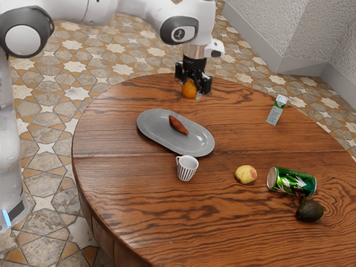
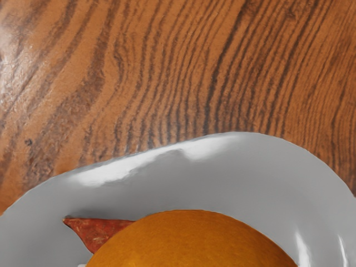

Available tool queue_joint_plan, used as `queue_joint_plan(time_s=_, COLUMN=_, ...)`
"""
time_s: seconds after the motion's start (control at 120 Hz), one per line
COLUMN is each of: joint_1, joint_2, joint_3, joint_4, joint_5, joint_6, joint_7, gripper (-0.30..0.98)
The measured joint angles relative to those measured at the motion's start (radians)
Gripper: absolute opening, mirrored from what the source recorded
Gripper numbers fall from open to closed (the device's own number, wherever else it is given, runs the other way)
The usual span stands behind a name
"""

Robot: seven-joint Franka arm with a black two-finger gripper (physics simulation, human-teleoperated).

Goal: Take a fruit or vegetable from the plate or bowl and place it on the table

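Where the jaws stand parted by the fruit's width, pressed to both its sides, the orange (image 1: 189, 89) hangs clear of the desk (image 1: 128, 194), upper centre of the exterior view. Grey plate (image 1: 194, 143) near frame centre, reddish tuber (image 1: 178, 125) on it. Striped cup (image 1: 187, 169) just below.

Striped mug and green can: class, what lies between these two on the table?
A yellowish, red-patched fruit or vegetable lies between the striped mug and the green can, as the exterior view shows.
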Motion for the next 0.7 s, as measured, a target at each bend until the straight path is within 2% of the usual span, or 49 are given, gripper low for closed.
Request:
queue_joint_plan(time_s=0.117, joint_1=-0.074, joint_2=0.100, joint_3=0.129, joint_4=0.156, joint_5=0.000, joint_6=-0.087, joint_7=0.005, gripper=0.34)
queue_joint_plan(time_s=0.258, joint_1=0.129, joint_2=0.279, joint_3=0.170, joint_4=0.306, joint_5=-0.027, joint_6=-0.155, joint_7=0.013, gripper=0.34)
queue_joint_plan(time_s=0.45, joint_1=0.158, joint_2=0.347, joint_3=0.170, joint_4=0.360, joint_5=-0.051, joint_6=-0.195, joint_7=0.026, gripper=0.34)
queue_joint_plan(time_s=0.558, joint_1=0.160, joint_2=0.351, joint_3=0.171, joint_4=0.361, joint_5=-0.057, joint_6=-0.204, joint_7=0.034, gripper=0.53)
queue_joint_plan(time_s=0.7, joint_1=0.162, joint_2=0.351, joint_3=0.172, joint_4=0.369, joint_5=-0.059, joint_6=-0.203, joint_7=0.056, gripper=0.63)
